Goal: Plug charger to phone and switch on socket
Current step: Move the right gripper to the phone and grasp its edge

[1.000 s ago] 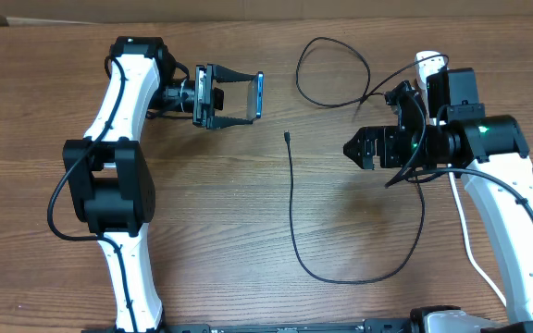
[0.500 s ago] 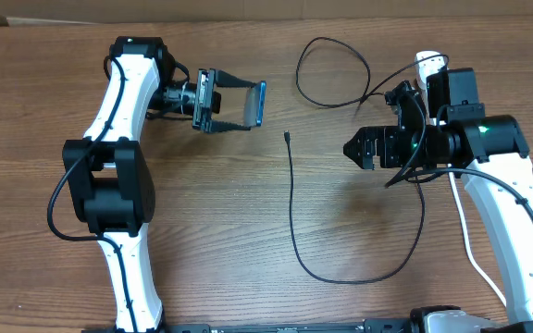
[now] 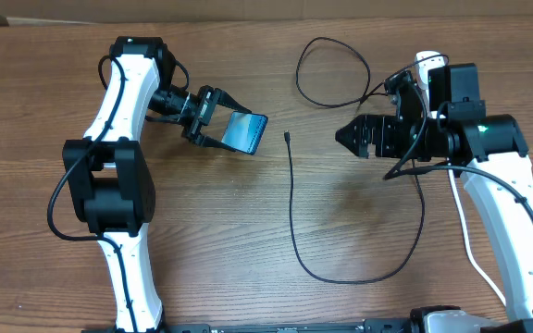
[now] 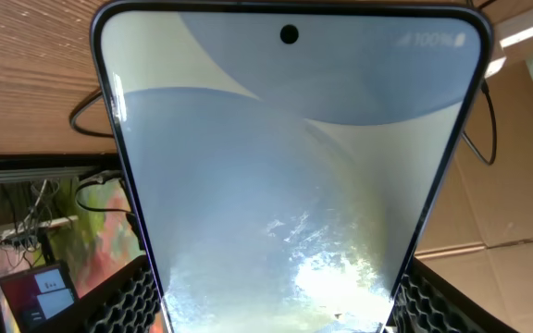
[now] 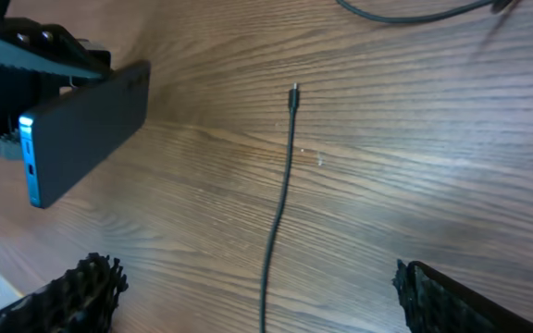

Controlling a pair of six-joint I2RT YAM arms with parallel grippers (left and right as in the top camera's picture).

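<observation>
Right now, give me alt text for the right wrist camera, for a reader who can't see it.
The charger, a thin black cable, runs up the middle of the wooden table and ends in a small plug tip. The open right gripper frames the bottom corners. At upper left, the left gripper holds the phone, seen at an angle.

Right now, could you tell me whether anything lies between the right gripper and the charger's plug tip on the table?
Nothing visible does. Only bare table separates the open right gripper from the charger's plug tip. The phone, held in the left gripper, is beyond the tip, on its far side.
</observation>
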